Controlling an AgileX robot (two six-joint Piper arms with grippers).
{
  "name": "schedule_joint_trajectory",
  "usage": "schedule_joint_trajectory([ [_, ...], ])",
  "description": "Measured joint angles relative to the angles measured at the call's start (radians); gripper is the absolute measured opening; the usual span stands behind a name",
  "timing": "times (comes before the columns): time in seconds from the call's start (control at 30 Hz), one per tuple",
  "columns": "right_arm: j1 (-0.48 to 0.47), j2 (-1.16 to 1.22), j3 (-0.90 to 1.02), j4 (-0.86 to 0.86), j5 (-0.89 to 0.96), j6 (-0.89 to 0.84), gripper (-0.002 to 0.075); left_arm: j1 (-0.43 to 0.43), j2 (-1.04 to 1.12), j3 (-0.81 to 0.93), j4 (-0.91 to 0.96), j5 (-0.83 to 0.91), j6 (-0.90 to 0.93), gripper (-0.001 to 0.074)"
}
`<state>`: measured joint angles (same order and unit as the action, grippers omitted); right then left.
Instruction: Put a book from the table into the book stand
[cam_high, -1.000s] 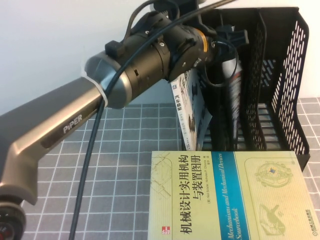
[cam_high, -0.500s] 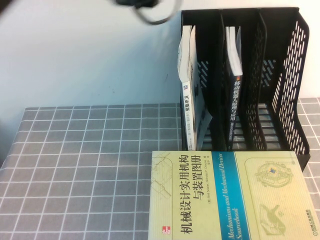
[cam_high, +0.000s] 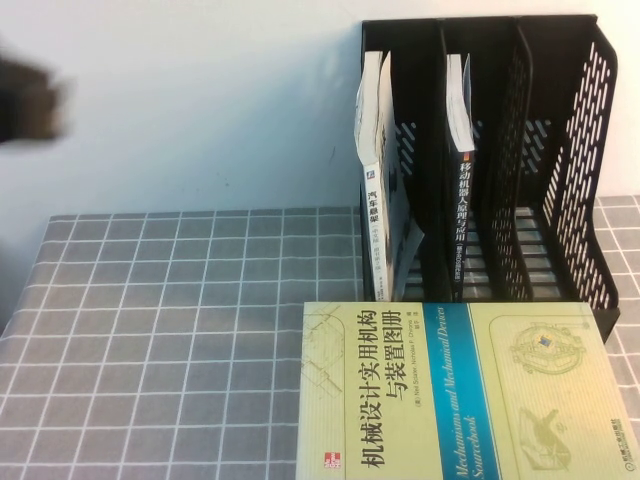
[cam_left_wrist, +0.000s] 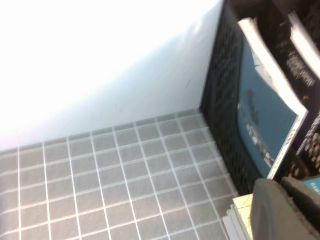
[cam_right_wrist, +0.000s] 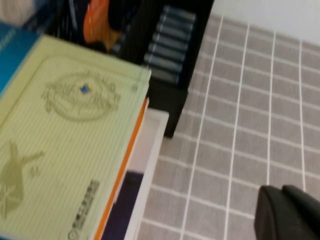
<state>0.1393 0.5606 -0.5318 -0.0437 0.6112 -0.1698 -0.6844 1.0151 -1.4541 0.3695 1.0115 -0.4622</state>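
your left arm has pulled right away from the book stand (cam_high: 520, 150): a second ago it filled the high view in front of the rack, and now only a dark blur shows at that view's far left edge. the left gripper (cam_left_wrist: 285, 210) shows only as a dark grey tip in its own wrist view, near the rack's corner, and you cannot tell how far open it is. the right gripper (cam_right_wrist: 287, 212) is likewise just a dark tip over the surface (cam_high: 180, 340), state unreadable.

count three slots in the stand. two hold one book each: the thin white-spined book (cam_high: 378, 170) leans in the left slot, and the book (cam_high: 462, 190) stands upright in the middle slot, dark spine out. the right slot holds nothing. the pale yellow-green book (cam_high: 460, 390) lies flat on a stack just in front of the stand, unchanged.
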Motion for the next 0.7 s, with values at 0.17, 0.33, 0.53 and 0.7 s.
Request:
schedule_joint_trajectory([
  [0.17, 0.000, -0.040, 0.136, 0.019, -0.207, 0.006, -0.0003, 0.000, -0.262, 0.295, -0.004, -0.185, -0.005, 0.0001],
  [0.33, 0.000, -0.040, 0.246, 0.023, -0.252, 0.009, -0.0003, 0.000, -0.433, 0.525, 0.007, -0.314, -0.025, 0.0001],
  [0.53, 0.000, -0.040, 0.313, 0.044, -0.210, 0.009, -0.0003, 0.000, -0.527, 0.643, 0.051, -0.421, -0.030, 0.0001],
  [0.7, 0.000, -0.040, 0.320, 0.060, -0.154, 0.009, -0.0003, 0.000, -0.538, 0.689, 0.057, -0.421, -0.030, 0.0001],
])
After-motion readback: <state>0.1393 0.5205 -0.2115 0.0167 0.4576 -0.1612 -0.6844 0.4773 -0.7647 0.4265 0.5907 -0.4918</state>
